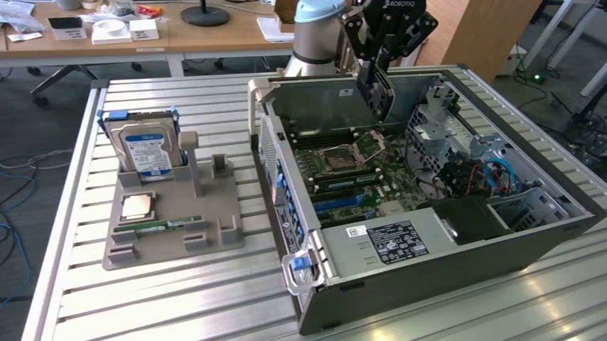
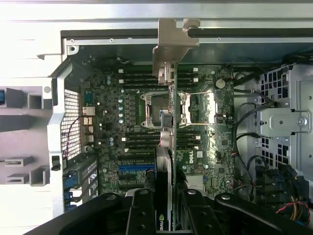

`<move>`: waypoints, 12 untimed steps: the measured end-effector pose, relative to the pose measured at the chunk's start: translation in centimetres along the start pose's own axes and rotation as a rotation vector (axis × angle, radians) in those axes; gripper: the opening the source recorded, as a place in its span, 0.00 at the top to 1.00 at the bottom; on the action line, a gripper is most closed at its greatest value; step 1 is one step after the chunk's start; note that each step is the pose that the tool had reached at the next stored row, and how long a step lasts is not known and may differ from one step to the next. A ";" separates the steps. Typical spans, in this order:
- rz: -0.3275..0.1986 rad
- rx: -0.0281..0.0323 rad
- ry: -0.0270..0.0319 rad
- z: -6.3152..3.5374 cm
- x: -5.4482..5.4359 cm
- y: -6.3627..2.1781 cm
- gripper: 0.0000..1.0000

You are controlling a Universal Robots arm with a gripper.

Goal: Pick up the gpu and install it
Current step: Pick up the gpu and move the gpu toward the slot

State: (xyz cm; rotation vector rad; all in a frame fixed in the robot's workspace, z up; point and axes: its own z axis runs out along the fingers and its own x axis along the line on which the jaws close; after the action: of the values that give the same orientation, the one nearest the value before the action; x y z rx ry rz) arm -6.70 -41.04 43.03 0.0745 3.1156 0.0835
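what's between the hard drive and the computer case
In the exterior view, two grey upright posts of the parts stand, then a strip of bare slatted table.

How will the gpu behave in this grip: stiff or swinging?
Probably stiff: the gpu hangs straight, edge-on, from the gripper. Likely light but fragile; its thin board is pinched at one end, so side knocks may twist it.

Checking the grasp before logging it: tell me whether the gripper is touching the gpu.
Touching. The wrist view shows the gripper closed on the gpu, with a finger pressed against each face of the edge-on card above the motherboard.
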 end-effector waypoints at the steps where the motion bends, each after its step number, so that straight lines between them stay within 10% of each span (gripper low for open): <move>1: 0.000 0.0000 0.0000 0.00 0.0 0.00 0.74; 12: 0.000 0.0000 0.0000 0.01 -0.5 0.03 0.74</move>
State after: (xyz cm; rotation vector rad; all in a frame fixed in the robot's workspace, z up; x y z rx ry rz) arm -6.21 -41.04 43.03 0.0743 3.1156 0.0835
